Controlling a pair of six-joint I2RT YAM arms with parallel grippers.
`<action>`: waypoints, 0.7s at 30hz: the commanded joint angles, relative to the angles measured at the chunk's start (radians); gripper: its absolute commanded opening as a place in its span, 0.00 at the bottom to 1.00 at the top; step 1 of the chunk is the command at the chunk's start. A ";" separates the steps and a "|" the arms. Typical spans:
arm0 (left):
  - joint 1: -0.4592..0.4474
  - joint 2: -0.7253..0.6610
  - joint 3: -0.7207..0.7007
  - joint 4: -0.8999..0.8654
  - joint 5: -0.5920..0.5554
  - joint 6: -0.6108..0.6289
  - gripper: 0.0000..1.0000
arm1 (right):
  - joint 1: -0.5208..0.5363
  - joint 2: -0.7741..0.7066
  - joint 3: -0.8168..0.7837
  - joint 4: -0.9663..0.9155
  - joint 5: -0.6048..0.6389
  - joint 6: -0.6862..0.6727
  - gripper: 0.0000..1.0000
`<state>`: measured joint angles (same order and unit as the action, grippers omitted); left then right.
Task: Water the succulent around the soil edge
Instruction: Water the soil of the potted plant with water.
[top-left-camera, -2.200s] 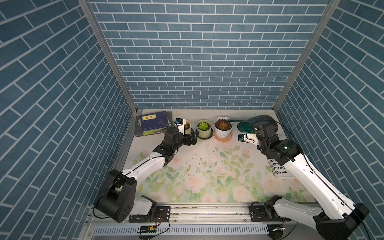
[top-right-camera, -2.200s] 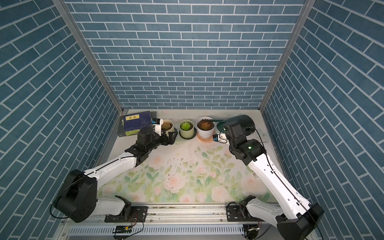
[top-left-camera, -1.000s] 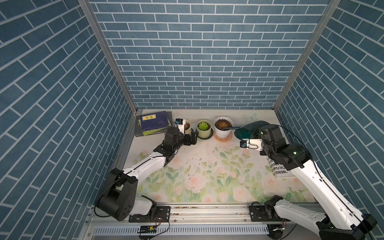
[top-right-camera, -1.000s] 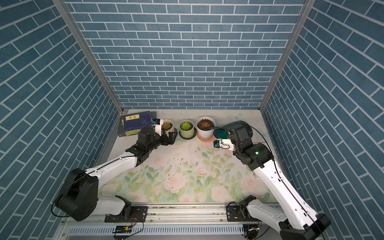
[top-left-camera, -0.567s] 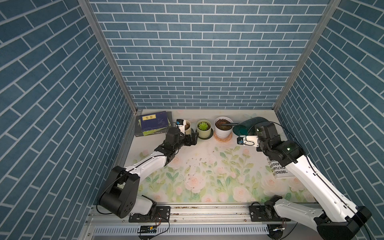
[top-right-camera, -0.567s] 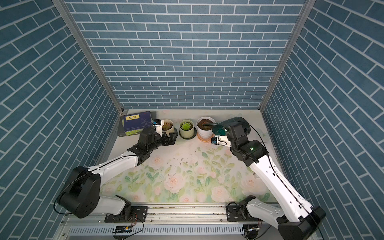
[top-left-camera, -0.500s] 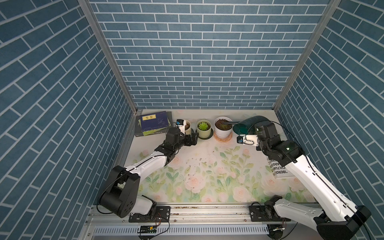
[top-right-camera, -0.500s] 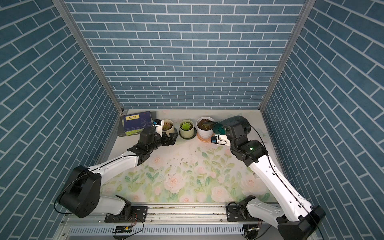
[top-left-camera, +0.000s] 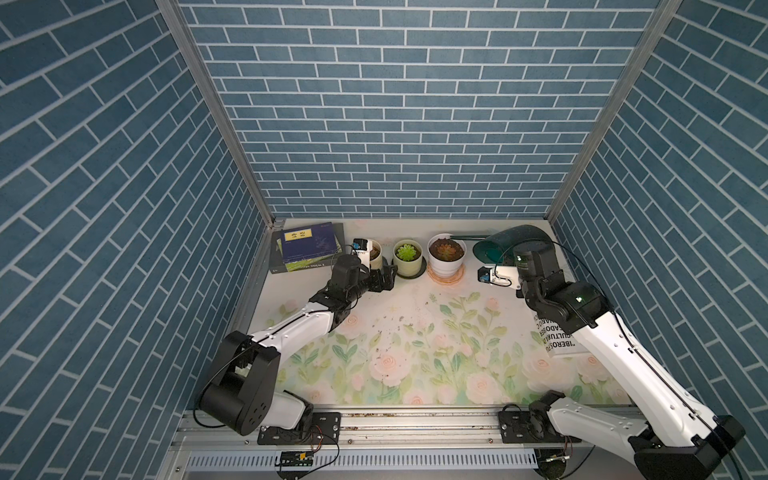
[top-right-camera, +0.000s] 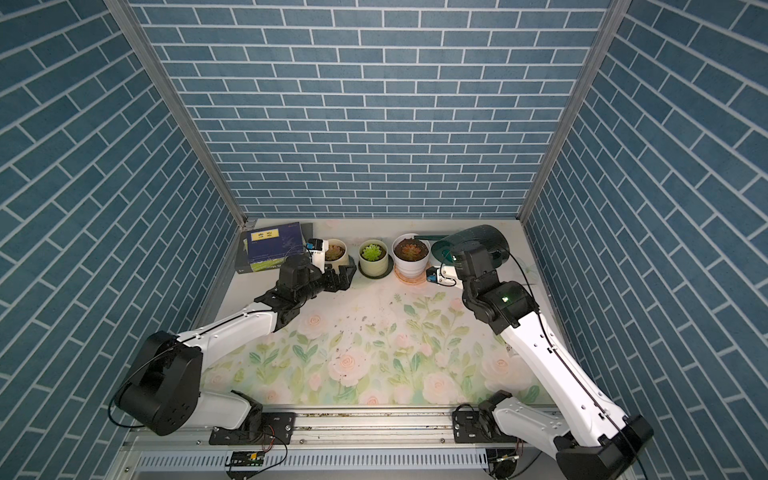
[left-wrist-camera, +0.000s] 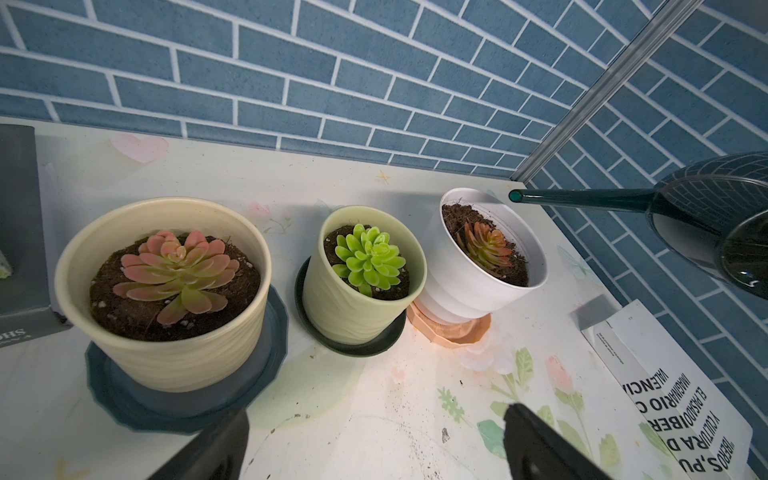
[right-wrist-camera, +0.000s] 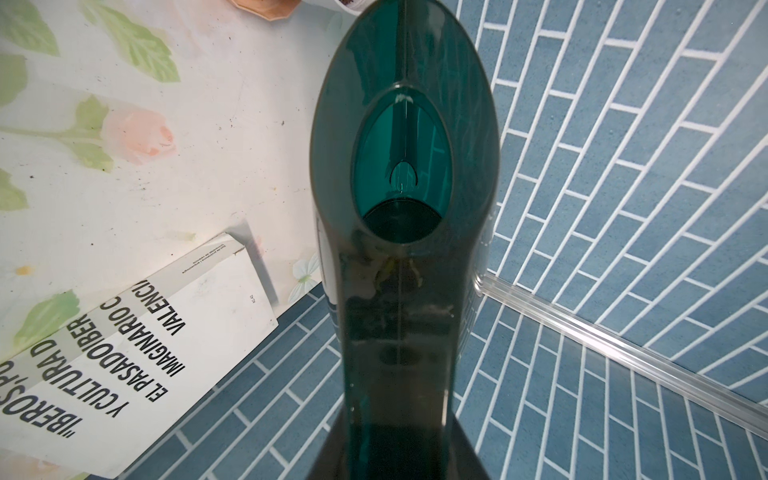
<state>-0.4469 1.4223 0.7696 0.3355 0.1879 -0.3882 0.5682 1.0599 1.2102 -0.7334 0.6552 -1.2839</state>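
Observation:
A reddish succulent (left-wrist-camera: 485, 246) grows in dark soil in a white pot (top-left-camera: 446, 262) (top-right-camera: 411, 264) on a peach saucer at the back. My right gripper (right-wrist-camera: 397, 451) is shut on the handle of a dark green watering can (top-left-camera: 513, 245) (top-right-camera: 482, 241) (right-wrist-camera: 403, 166), held off the table right of that pot. The spout tip (left-wrist-camera: 515, 196) lies about level by the pot's far rim. No water shows at the tip. My left gripper (left-wrist-camera: 374, 419) (top-left-camera: 384, 279) stands open and empty, low over the mat in front of the pots.
Left of the white pot stand a pale green pot (top-left-camera: 408, 259) (left-wrist-camera: 357, 307) and a cream pot (left-wrist-camera: 166, 349), each with a succulent. Dark books (top-left-camera: 307, 247) lie at the back left, a white booklet (top-left-camera: 559, 345) (right-wrist-camera: 124, 332) at the right wall. Soil crumbs (top-left-camera: 390, 328) dot the mat.
The right arm has lifted the watering can up and back a little, and the spout now lies flatter by the white pot's rim. The left arm has not moved.

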 joint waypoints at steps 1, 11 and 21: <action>-0.006 -0.006 0.004 0.015 0.002 0.000 1.00 | -0.004 -0.055 0.005 0.023 0.041 -0.005 0.00; 0.002 -0.026 0.012 -0.034 -0.079 -0.072 1.00 | 0.017 -0.086 -0.029 0.101 -0.101 0.002 0.00; 0.023 -0.044 0.083 -0.241 -0.123 -0.240 1.00 | 0.067 -0.009 0.087 0.033 -0.310 0.130 0.00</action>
<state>-0.4301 1.3987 0.8268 0.1864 0.0849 -0.5636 0.6258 1.0389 1.2457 -0.7246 0.4030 -1.2335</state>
